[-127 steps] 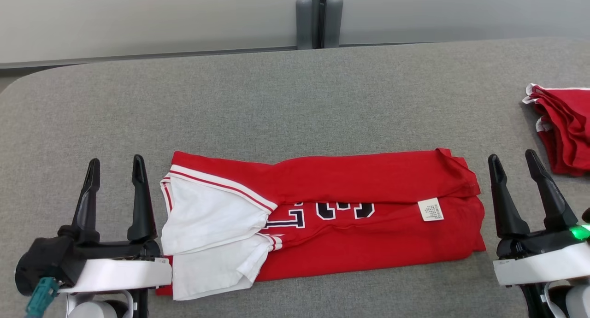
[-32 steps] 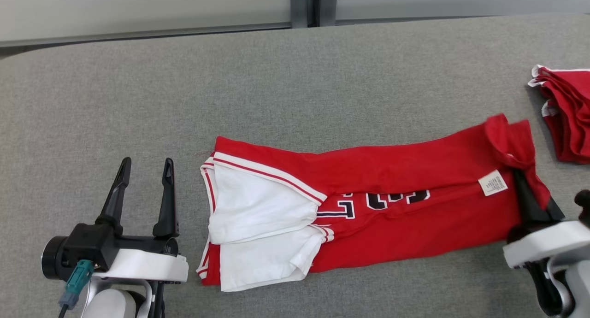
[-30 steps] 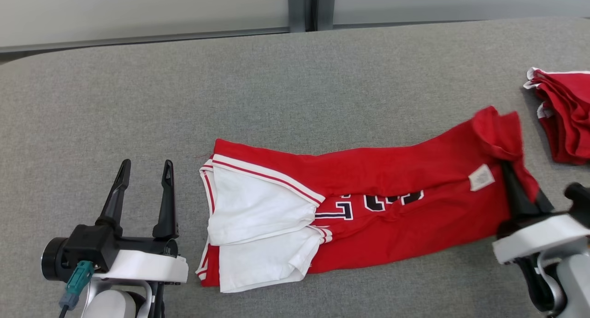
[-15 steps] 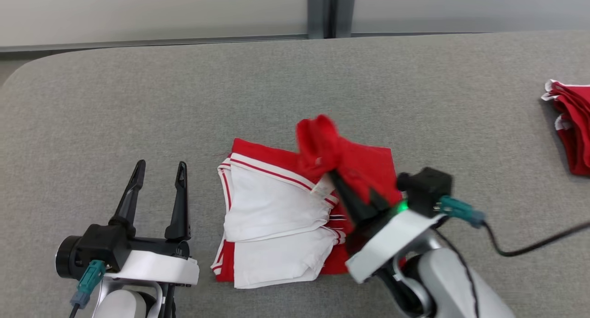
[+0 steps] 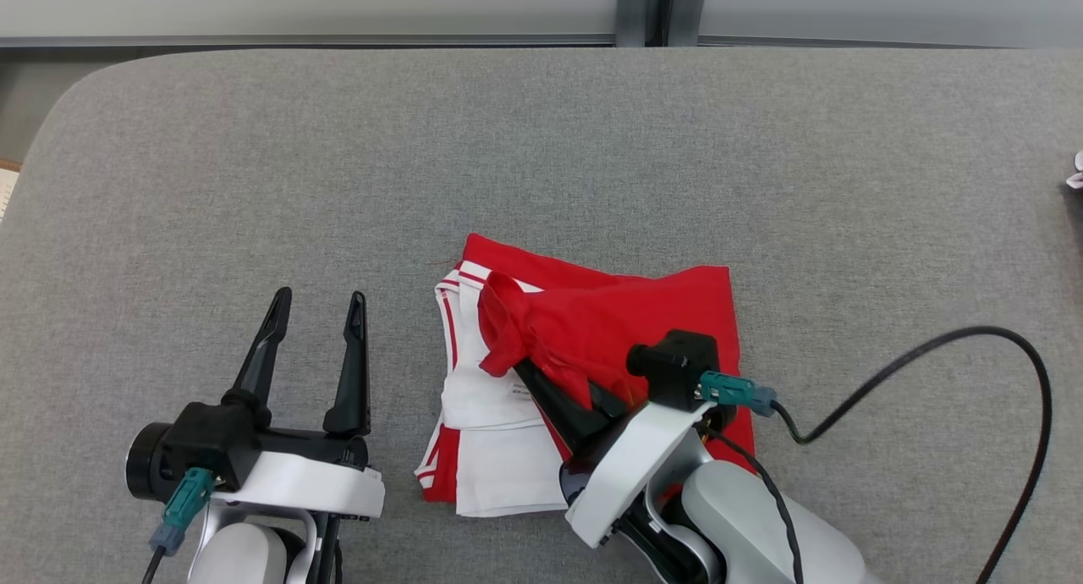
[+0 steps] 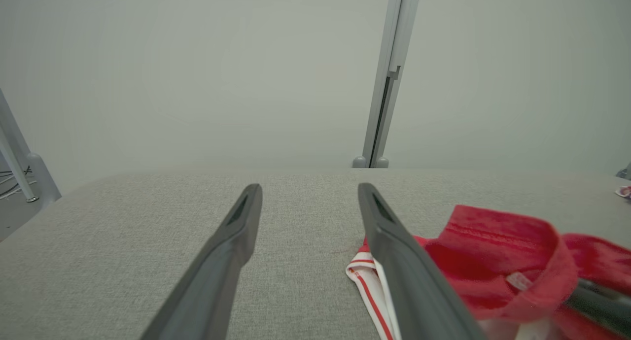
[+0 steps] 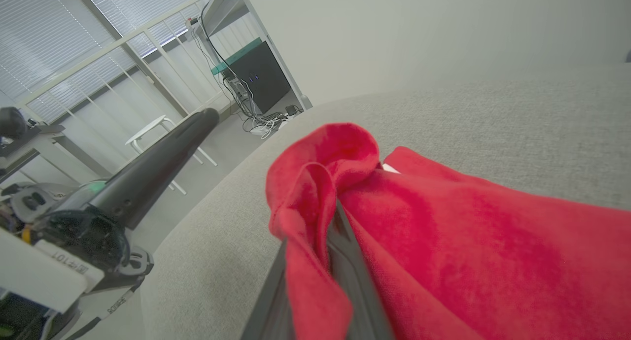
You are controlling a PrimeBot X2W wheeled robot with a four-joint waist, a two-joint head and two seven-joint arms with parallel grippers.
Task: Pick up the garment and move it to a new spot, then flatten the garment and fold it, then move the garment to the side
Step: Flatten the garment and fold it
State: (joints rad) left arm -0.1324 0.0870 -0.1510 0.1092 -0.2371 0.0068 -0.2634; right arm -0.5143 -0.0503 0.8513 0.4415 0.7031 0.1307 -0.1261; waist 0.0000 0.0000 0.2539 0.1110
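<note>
Your right end effector [image 5: 523, 366] is clamped on a bunched red edge of the garment [image 5: 651, 313], with its fingers pressed together on the cloth. Your left end effector [image 5: 320, 300] stands with its fingers wide apart, holding nothing, just left of the garment. The garment lies folded at the centre of the grey surface [image 5: 254, 161]. On the white care label [image 5: 518, 390], the print is too small to read.
</note>
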